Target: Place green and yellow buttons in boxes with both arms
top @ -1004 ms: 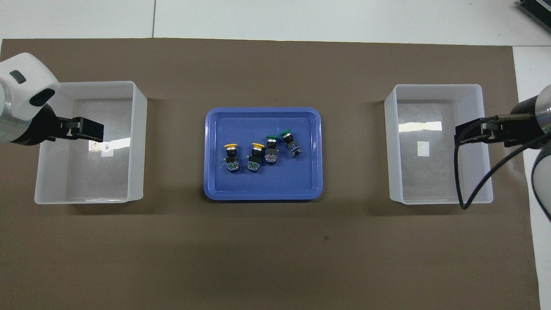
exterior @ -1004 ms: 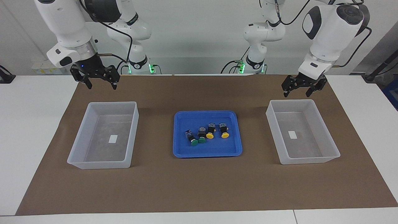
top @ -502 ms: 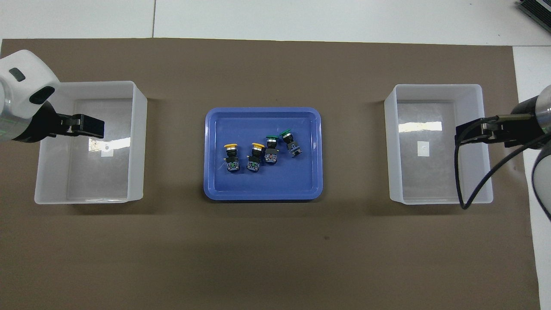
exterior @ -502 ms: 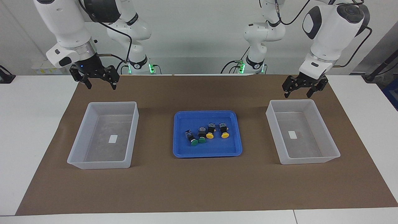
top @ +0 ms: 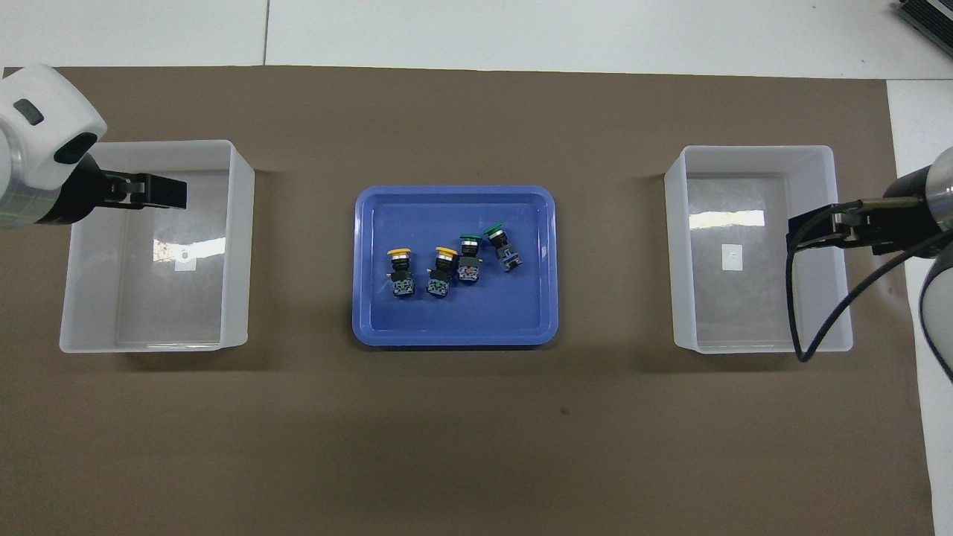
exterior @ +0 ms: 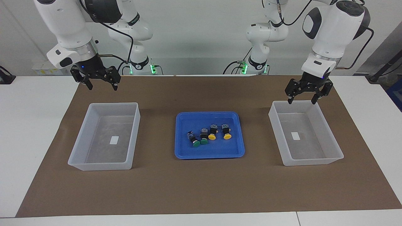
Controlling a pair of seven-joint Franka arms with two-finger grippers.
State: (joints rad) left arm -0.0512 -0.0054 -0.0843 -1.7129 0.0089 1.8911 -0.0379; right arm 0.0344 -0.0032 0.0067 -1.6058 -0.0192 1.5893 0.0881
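Both end effectors, left (exterior: 304, 100) over one box (exterior: 336, 150) and right (exterior: 100, 84) near the other (exterior: 78, 157), fingers apart & empty, all 4 buttons (exterior: 209, 135) crowded in blue tray (exterior: 185, 153) mid-surface, so a grab may nudge neighbours.

No text, brand, number or sign is legible on anything here.
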